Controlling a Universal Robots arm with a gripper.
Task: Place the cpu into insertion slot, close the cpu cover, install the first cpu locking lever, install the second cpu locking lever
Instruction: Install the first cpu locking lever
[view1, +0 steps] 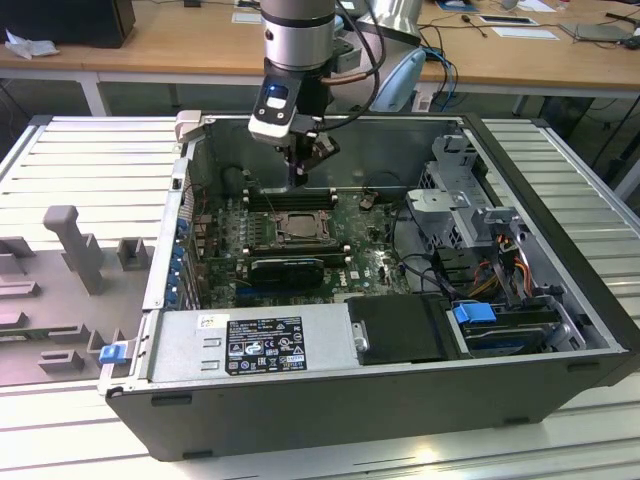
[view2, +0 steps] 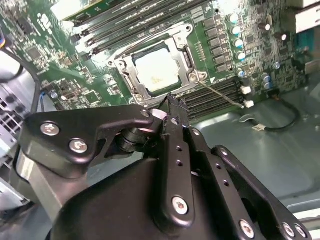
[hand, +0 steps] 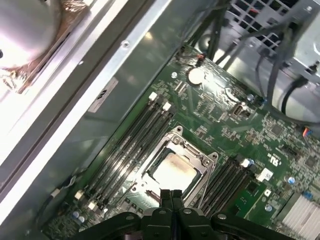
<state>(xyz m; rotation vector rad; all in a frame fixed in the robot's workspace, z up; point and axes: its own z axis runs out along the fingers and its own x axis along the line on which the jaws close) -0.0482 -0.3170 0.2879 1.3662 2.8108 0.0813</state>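
The cpu (view2: 157, 70) sits under the lowered cpu cover (view2: 127, 75), and the jaws, clenched empty, hang well above it and the locking lever (view2: 222, 95), which wants a steady push.

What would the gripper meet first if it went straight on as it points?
Probably the rim of the cpu cover, framing the cpu in the insertion slot. The gripper hangs over that edge; depth is unclear, so it might miss onto the board.

Bright even light, soft shadows, mild glare
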